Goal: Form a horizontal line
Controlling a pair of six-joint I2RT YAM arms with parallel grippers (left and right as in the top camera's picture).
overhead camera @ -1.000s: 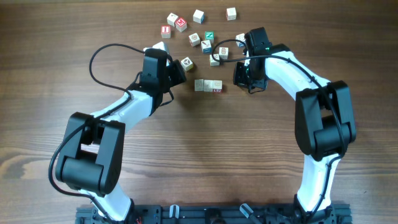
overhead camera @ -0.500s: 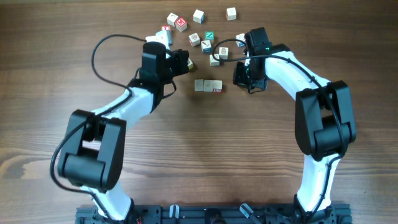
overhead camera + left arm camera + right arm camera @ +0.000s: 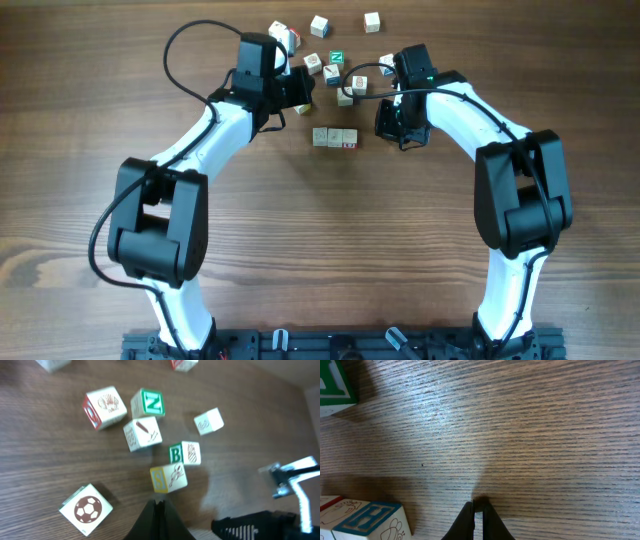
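Horizontal line (image 3: 335,138): three pale wooden cubes touching side to side, mid-desk (image 3: 300,250), at 9 o'clock from the right gripper (image 3: 480,502) and 5 o'clock from the left gripper (image 3: 159,505). Both grippers pressed together, holding nothing. Cubes judged light, rigid, smooth-faced and easily scattered, so pinch across opposite flat sides.

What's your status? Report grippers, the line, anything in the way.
Left gripper shut, empty, near a yellow-lettered cube. Right gripper shut, empty, over bare table. Horizontal line short, between both arms. Loose cubes scattered beyond, none touching it.
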